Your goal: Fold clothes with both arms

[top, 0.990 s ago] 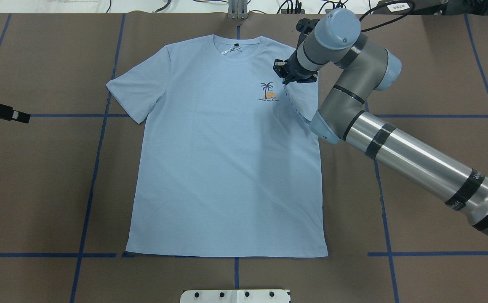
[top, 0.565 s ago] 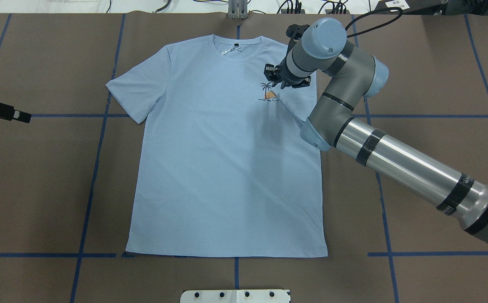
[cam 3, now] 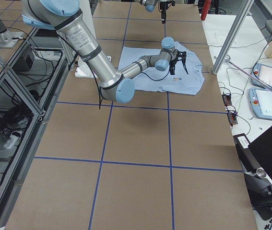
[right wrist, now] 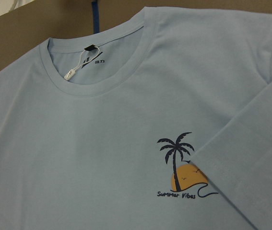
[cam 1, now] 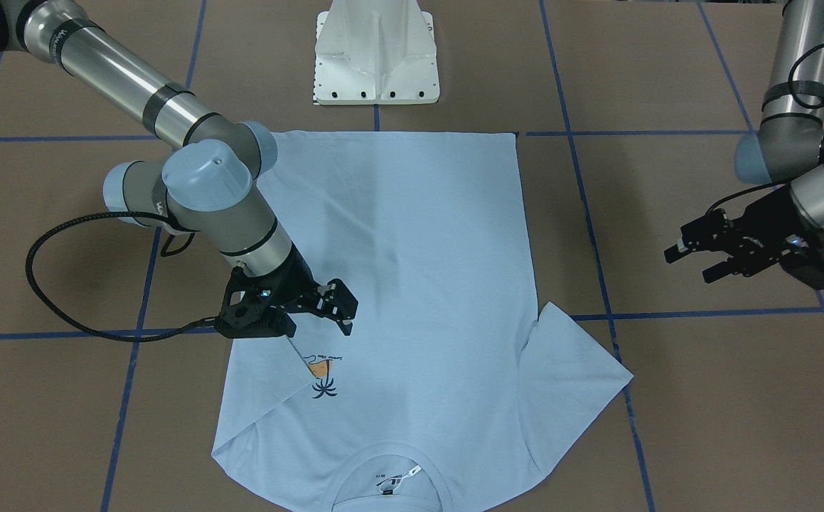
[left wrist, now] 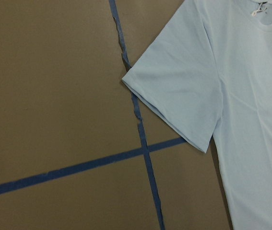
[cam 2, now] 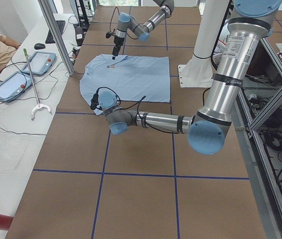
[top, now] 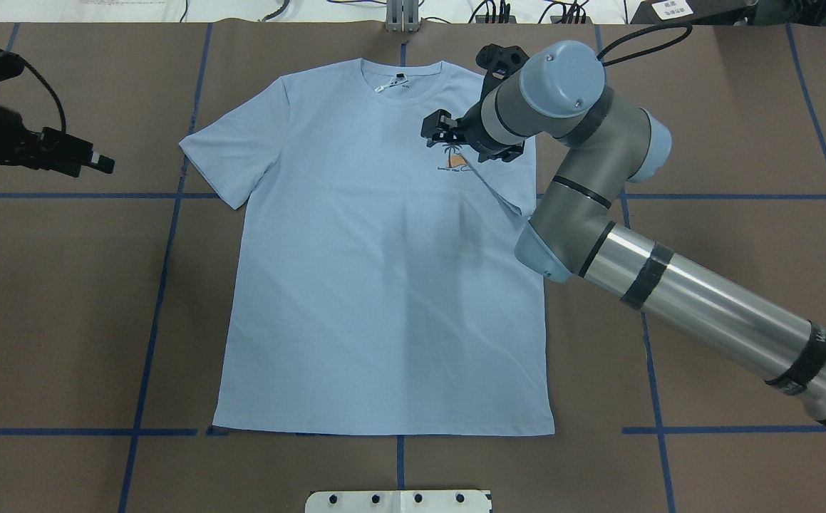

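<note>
1 light blue T-shirt is seen lying flat and face up on a brown table, neck away from the robot. Of its 2 sleeves, the right sleeve is folded in over the chest, its hem touching the palm print; the left sleeve is spread out on the table. 2 arms are counted. The right gripper is held just above the folded sleeve, jaws apart and empty, probably because that sleeve is judged to be released. The left gripper is kept off the shirt, beside the spread sleeve, jaws apart, likely so that sleeve can be taken next.
</note>
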Action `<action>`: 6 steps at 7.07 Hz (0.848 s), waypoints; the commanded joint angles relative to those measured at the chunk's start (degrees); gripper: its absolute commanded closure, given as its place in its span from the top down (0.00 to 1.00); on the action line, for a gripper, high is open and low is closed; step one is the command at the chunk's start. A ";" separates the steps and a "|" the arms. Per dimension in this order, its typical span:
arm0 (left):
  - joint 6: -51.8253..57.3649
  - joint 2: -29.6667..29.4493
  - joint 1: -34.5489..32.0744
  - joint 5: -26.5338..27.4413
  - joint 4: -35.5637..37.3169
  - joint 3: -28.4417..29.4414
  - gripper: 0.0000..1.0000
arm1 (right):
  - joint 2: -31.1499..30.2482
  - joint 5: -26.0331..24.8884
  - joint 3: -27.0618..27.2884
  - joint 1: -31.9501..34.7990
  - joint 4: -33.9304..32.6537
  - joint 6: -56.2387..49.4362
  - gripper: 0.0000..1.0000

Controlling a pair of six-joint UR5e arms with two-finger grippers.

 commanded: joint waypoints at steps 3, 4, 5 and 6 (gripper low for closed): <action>-4.89 -8.21 6.29 11.64 0.15 8.62 1.00 | -10.54 0.98 18.16 0.03 -0.33 1.46 1.00; -4.89 -9.44 6.29 16.18 0.15 9.59 1.00 | -12.37 0.98 20.19 0.03 -0.16 1.54 1.00; -4.89 -10.84 6.46 21.10 0.41 10.82 1.00 | -14.92 1.15 22.99 0.03 -0.07 1.46 1.00; -4.80 -12.68 6.46 22.71 0.24 14.05 0.98 | -17.03 1.42 24.93 0.20 0.10 1.46 1.00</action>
